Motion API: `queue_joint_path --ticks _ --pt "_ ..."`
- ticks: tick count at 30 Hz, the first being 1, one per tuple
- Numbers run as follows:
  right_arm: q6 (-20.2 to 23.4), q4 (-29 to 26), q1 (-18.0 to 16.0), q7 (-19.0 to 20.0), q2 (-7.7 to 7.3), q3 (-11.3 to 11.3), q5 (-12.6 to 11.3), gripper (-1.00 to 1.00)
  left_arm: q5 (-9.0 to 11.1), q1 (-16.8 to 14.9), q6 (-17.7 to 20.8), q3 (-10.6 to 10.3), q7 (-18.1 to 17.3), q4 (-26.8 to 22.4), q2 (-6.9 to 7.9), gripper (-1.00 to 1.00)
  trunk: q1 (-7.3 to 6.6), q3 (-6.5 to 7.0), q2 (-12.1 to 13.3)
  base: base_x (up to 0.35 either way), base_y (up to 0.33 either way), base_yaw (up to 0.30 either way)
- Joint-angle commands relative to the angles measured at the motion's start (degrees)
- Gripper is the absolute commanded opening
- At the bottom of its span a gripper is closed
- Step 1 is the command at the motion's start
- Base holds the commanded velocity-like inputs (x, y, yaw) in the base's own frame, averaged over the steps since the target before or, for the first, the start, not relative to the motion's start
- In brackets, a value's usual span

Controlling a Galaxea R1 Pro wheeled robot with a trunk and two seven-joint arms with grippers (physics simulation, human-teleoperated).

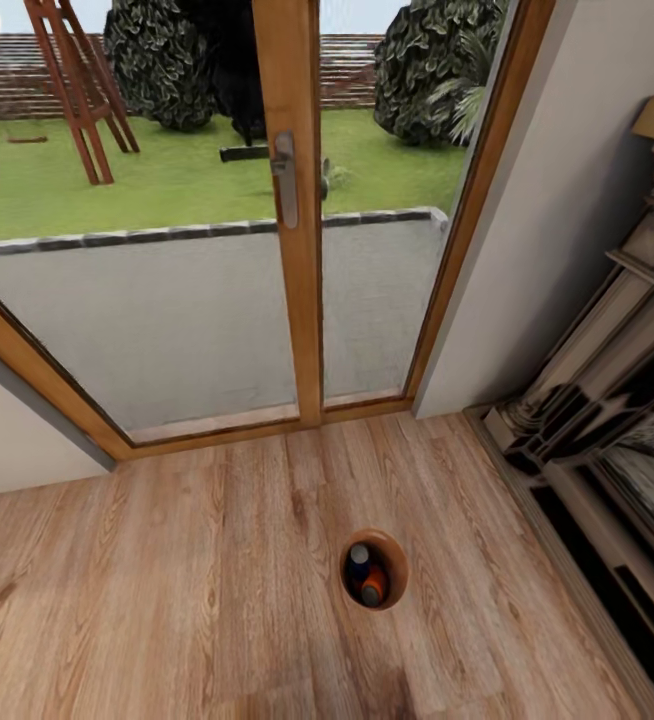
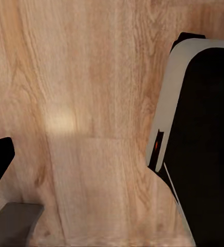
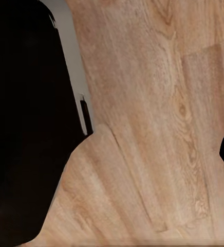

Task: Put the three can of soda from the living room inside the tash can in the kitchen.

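Below us a round wooden bin (image 1: 395, 560) holds soda cans (image 1: 365, 577); wood floor (image 1: 167, 600) lies open to glass doors (image 1: 297, 210); we cannot tell either gripper's spread

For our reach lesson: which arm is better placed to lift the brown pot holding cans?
Probably the right: the brown pot with the cans sits slightly right of the head view's centre. Both wrist views face wood floor, so the margin is slim.
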Motion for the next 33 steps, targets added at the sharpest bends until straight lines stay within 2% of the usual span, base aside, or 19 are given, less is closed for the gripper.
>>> queue_joint_path --ticks 1,9,23,30,33 --pt "-0.2 0.0 0.0 -0.1 -0.03 0.0 0.0 1.0 -0.1 0.0 3.9 -0.1 0.4 0.2 0.06 1.0 -0.22 0.19 0.4 0.0 0.0 0.0" --pt "-1.4 -0.4 0.0 -0.2 0.09 -0.1 0.1 1.0 -0.1 0.0 6.2 -2.7 0.5 0.3 0.03 1.0 -0.45 0.37 0.8 0.0 0.0 0.0" --pt "-1.7 0.2 0.0 -0.2 0.27 0.3 0.2 1.0 0.2 0.1 4.8 -3.5 0.7 -0.2 0.03 1.0 -0.45 0.37 0.8 0.0 0.0 0.0" --pt "-1.7 3.8 0.0 -0.2 0.44 0.2 0.2 1.0 -0.1 0.1 4.9 -4.8 0.4 0.0 0.03 1.0 -0.45 0.37 0.8 0.0 0.0 0.0" --pt "-1.7 6.6 0.0 -0.1 0.44 0.2 0.2 1.0 -0.1 0.1 5.1 -6.8 0.3 0.0 0.03 1.0 -0.45 0.37 0.8 0.0 0.0 0.0"
